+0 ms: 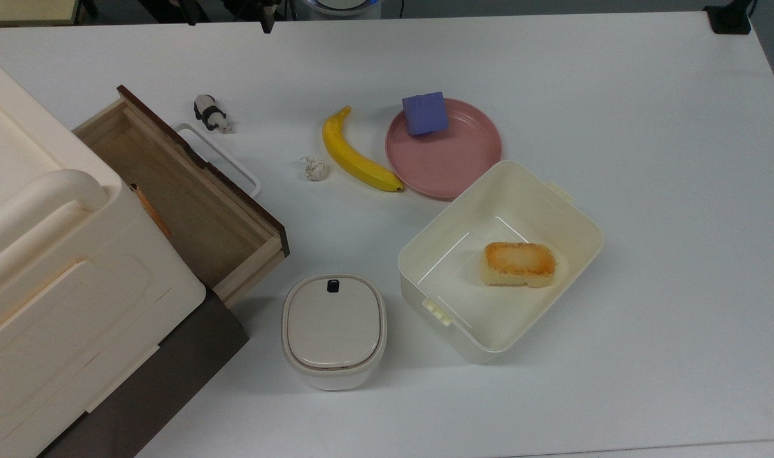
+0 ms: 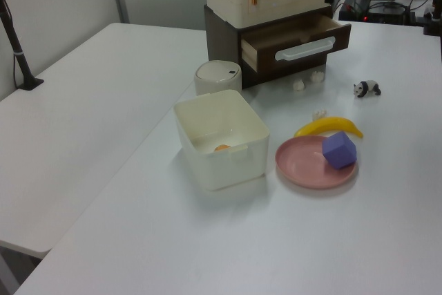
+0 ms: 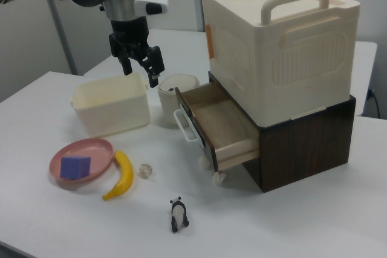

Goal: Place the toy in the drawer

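Note:
The toy (image 1: pixel 210 113), a tiny black-and-white panda, stands on the white table just beyond the drawer's white loop handle (image 1: pixel 218 159); it also shows as the toy (image 2: pixel 367 88) and the toy (image 3: pixel 178 214). The drawer (image 1: pixel 183 197) is pulled open, light wood inside, with a dark brown front; it shows too as the drawer (image 2: pixel 262 46) and the drawer (image 3: pixel 221 119), and nothing lies in the part I can see. My gripper (image 3: pixel 140 69) hangs open and empty high over the table edge, far from the toy.
A banana (image 1: pixel 355 156), a paper ball (image 1: pixel 315 169) and a pink plate (image 1: pixel 454 162) with a purple cube (image 1: pixel 425 113) lie mid-table. The cream box (image 1: pixel 419 254) holds a bread piece (image 1: pixel 519 264). A lidded container (image 1: pixel 333 327) stands by the drawer; a cream crate (image 3: pixel 278 40) tops the cabinet.

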You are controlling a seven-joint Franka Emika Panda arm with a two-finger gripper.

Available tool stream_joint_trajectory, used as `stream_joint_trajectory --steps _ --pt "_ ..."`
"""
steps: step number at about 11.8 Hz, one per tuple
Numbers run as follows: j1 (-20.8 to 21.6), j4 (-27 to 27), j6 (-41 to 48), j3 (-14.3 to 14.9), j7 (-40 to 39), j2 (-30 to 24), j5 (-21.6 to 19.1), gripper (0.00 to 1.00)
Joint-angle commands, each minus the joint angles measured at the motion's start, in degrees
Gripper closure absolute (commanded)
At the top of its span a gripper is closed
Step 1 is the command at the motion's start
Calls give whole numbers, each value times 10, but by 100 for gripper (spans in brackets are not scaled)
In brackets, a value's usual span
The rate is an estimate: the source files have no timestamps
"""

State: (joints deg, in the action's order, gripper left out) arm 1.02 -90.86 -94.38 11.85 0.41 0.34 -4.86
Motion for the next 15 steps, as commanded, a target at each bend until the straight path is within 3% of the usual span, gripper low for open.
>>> stream_joint_trajectory --steps 1,15 --pt "12 -22 -27 11 12 -18 -15 0" --pt "6 8 -19 14 12 6 -29 0"
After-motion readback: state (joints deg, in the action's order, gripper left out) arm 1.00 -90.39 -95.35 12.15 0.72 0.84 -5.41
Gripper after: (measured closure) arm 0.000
